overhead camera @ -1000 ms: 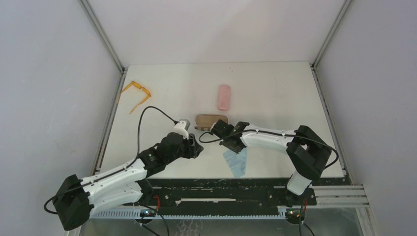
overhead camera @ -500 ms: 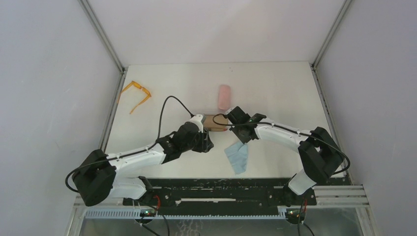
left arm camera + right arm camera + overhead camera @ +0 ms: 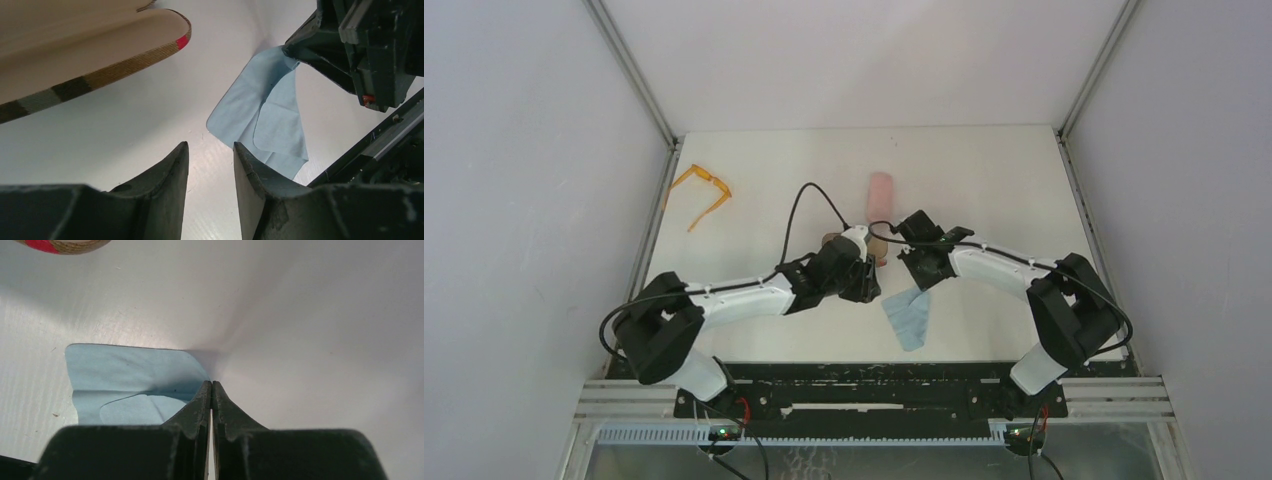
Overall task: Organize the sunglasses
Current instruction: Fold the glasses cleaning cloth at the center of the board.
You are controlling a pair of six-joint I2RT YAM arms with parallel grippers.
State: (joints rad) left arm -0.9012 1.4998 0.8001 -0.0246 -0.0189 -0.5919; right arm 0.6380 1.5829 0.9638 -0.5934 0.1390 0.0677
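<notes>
Lab: white table point(image 3: 984, 180), aluminium-framed walls point(image 3: 874, 60).

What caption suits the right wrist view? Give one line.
Right tool pinches a corner of the light-blue cloth on the white table.

- The brown case point(image 3: 100, 75) is cut off by the left wrist view's top and left edges, so most of its inside is out of frame. From above, the left arm point(image 3: 824, 272) covers most of it at mid-bench point(image 3: 984, 180).
- One corner of the light-blue cloth point(image 3: 265, 120) vanishes between the closed tips of the right pincer point(image 3: 211, 385). Its fingers also hide the cloth's near part.
- From above, the left pincer point(image 3: 210, 150) is a dark mass and its jaws cannot be made out.
- The orange sunglasses point(image 3: 702, 190), by the bench's left edge, are too small to show the lenses.
</notes>
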